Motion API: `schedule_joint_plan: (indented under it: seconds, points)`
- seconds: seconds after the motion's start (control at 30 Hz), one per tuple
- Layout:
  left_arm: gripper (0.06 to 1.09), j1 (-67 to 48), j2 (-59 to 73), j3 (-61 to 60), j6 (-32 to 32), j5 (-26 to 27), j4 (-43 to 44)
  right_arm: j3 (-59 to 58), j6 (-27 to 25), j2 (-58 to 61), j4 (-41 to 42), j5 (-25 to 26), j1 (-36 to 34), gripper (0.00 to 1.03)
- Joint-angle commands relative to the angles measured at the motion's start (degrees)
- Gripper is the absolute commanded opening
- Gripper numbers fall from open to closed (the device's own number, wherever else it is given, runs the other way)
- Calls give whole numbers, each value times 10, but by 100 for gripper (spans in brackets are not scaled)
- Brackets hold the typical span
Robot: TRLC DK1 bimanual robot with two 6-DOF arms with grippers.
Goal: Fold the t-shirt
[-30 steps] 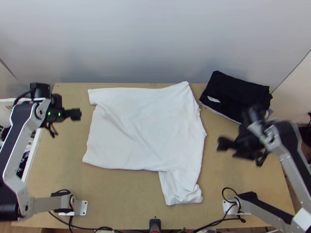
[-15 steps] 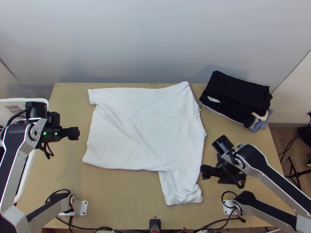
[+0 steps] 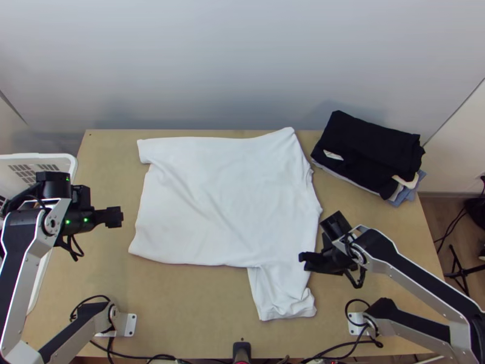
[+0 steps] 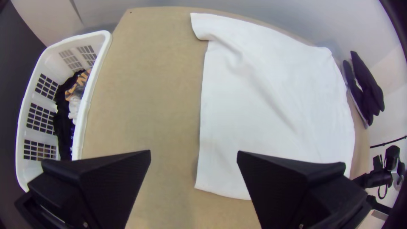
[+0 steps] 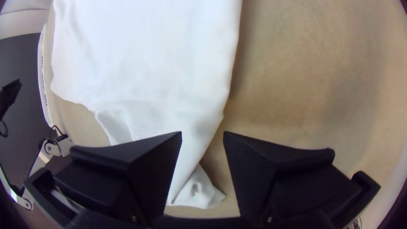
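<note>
Top view, arms [image 3: 23, 261] bent, left pincer [image 3: 115, 217] beside the t-shirt [image 3: 227, 200], right pincer [image 3: 305, 261] above its edge, both open, empty

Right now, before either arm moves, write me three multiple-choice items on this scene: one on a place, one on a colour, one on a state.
1. Where does the stack topped with black cloth lie?
A) At the near edge, between the arms' bases
B) Toward the table's far right corner
C) On the middle of the t-shirt

2. What colour is the basket?
A) White
B) Green
C) Red

3. How do the left tool and the right tool stand?
A) Both shut
B) Left shut, right open
C) Both open

1: B, the top view has the stack beyond the t-shirt's right side.
2: A, its rim and slotted walls are white in the left wrist view.
3: C, each wrist view shows a gap between the two fingers.
</note>
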Motion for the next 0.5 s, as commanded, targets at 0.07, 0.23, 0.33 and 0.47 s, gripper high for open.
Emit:
schedule_joint_plan:
  seconds: [0.07,0.23,0.33,0.47]
  points:
    - [104,-5,-6,-8,-4,-1,0,-19,-34,34,51,-1,-23,40]
    - [104,1,-4,-14,5,-3,-2,-21,-34,36,50,-1,-25,40]
    - [104,1,-4,-14,16,-3,-15,-21,-32,36,50,-1,-22,40]
    - [104,1,-3,-17,27,-4,-24,-20,-29,40,53,-2,-18,40]
